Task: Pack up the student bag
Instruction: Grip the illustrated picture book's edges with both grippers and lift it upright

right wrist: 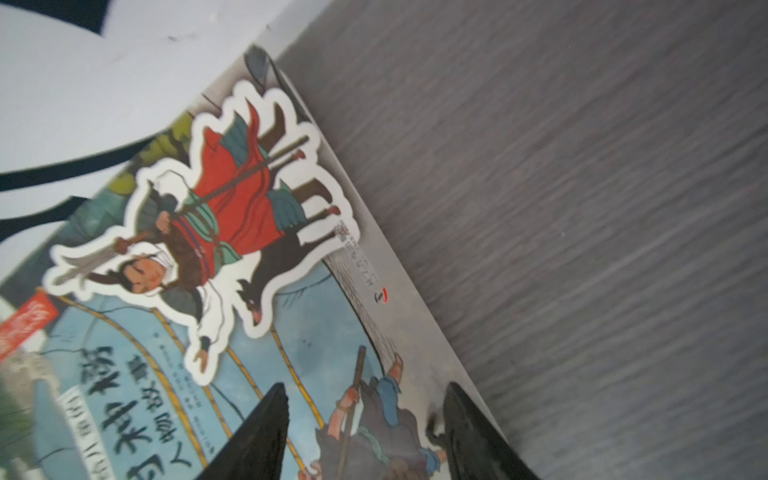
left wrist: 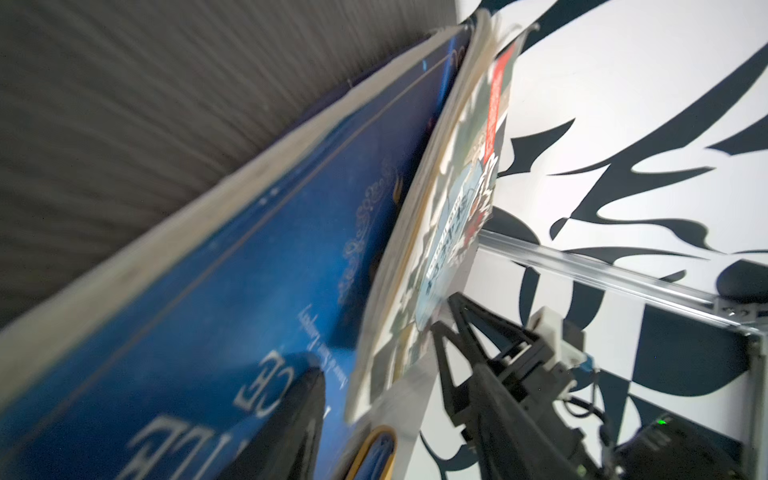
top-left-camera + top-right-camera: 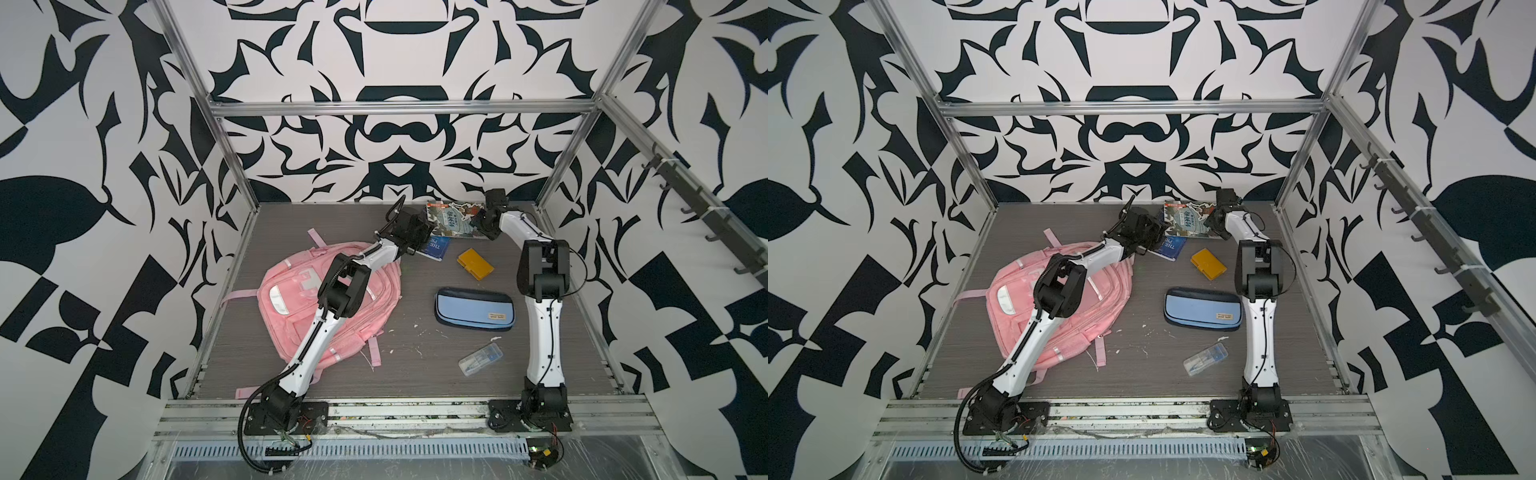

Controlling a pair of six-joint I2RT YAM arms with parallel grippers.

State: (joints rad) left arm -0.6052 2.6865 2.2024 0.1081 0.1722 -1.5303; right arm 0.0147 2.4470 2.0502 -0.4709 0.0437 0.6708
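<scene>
Now, student bag: large pink fabric backpack, flat at left-centre, no open pocket visible.
left pincer: on blue-covered book; jaws open; whether closing, cannot tell.
right pincer: jaws wide astride illustrated picture book, upper centre.
risk: your tilted picture book may slide free before you close.

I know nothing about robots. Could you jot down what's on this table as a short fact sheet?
Bag: pink backpack, lying flat at left, under the left arm
Books: blue book and illustrated book, at the back
Left tool: at the blue book; open, whether closing unclear
Right tool: open, over the illustrated book's edge
Loose: yellow case, blue pencil case, clear plastic box
</scene>
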